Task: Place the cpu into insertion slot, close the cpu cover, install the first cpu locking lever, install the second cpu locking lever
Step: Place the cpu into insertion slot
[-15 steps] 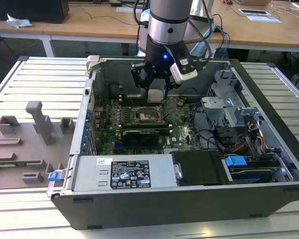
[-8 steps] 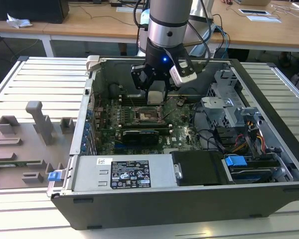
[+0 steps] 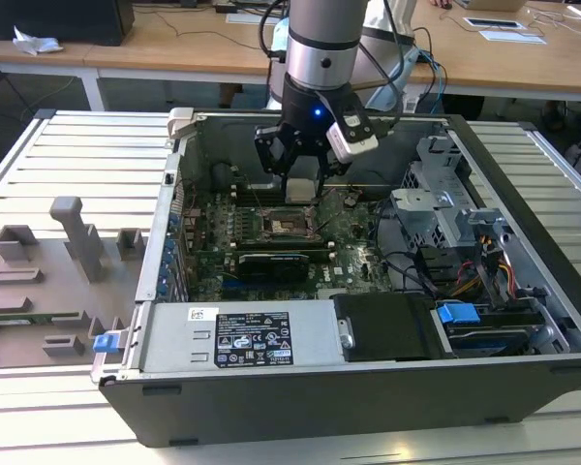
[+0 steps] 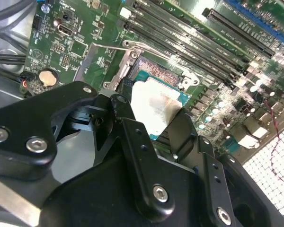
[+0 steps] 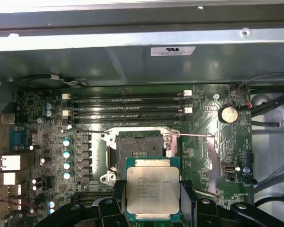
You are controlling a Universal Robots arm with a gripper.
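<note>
Slatted grey table (image 3: 77, 145) carries the open computer case (image 3: 368, 407) — and the tool (image 5: 154, 196) hangs inside it, fingers (image 5: 117, 195) clamped on two opposite edges of the cpu (image 5: 153, 187). Chip lies flat, metal top up, held just above the insertion slot (image 5: 139, 151) — not seated. Slot sits open on the green motherboard (image 5: 203, 109).

Chip (image 5: 153, 189) clamped between the two black fingers (image 5: 118, 196) of the gripper (image 5: 153, 198), metal top facing the camera. Socket (image 5: 138, 152) just beyond it, uncovered, dark inside, silvery rim. Thin wire lever (image 5: 194, 135) juts out beside socket. Memory slots (image 5: 128, 106) farther off; coin battery (image 5: 228, 114) on green board (image 5: 203, 101)
</note>
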